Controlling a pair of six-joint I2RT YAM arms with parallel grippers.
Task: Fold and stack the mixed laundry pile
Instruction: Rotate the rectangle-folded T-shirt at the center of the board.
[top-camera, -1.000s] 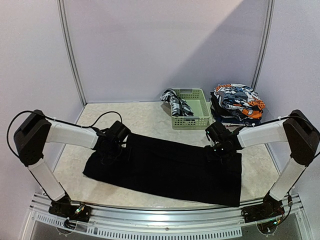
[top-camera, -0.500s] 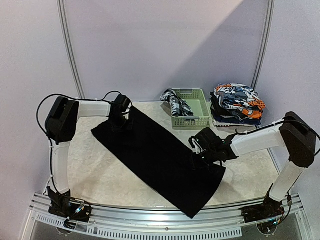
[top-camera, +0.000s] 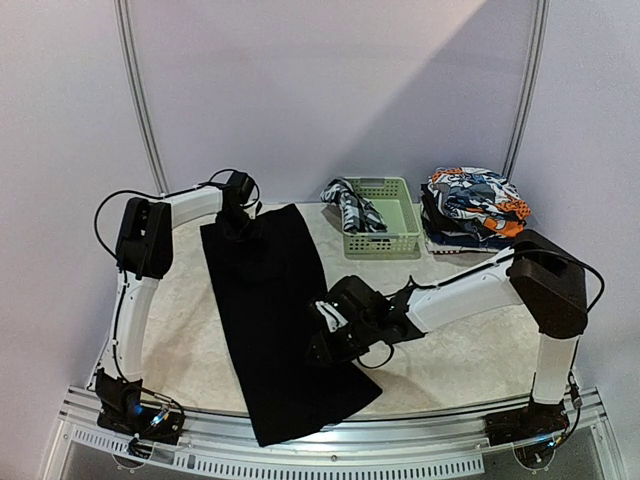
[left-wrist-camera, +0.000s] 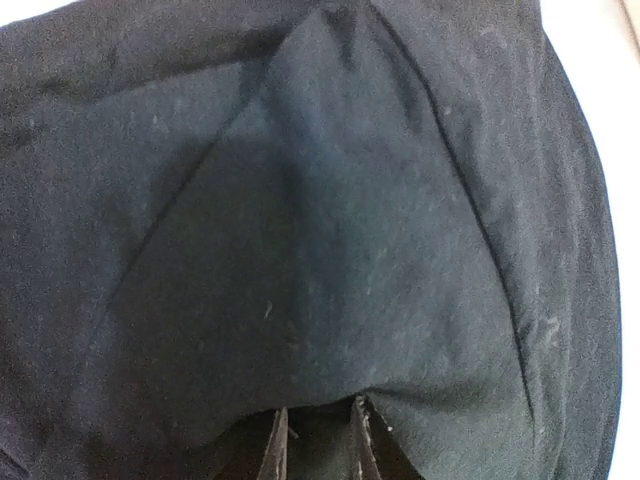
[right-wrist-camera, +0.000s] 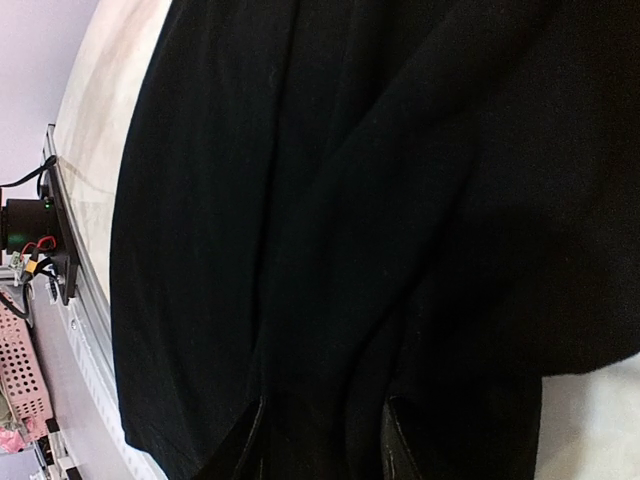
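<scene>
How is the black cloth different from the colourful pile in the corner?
The cloth is plain black; the pile is printed orange, blue and white. The cloth lies spread out in one long strip; the pile is folded and stacked. The cloth reaches the near edge; the pile sits in the far right corner. Both are soft laundry.
</scene>
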